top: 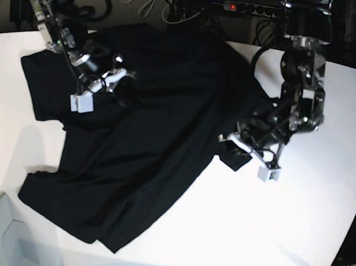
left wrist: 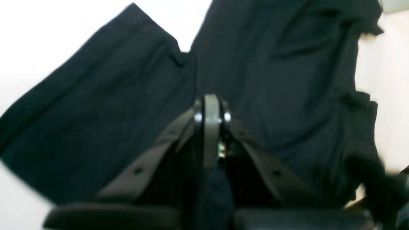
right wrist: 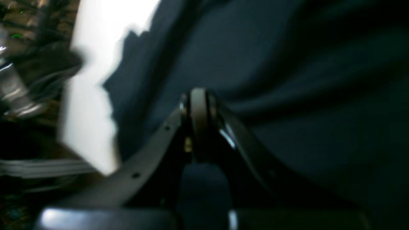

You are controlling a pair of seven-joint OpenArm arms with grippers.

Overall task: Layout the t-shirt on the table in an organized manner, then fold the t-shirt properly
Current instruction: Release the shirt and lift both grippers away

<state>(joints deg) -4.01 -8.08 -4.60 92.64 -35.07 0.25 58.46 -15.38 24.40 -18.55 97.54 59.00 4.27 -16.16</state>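
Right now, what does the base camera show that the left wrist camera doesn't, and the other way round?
Only the base view shows the whole t-shirt spread crumpled across the table, both arms, and the right gripper on the shirt's upper part. Only the left wrist view shows the left gripper close up, its jaws pressed shut, with a short sleeve spread out to one side. Both show black fabric on the white tabletop and the left gripper at the shirt's edge.

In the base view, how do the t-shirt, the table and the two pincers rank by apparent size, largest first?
1. The table, which fills most of the view.
2. The t-shirt, spread over its left and middle part.
3. The left pincer and right pincer: both small and look alike, so I do not rank them.
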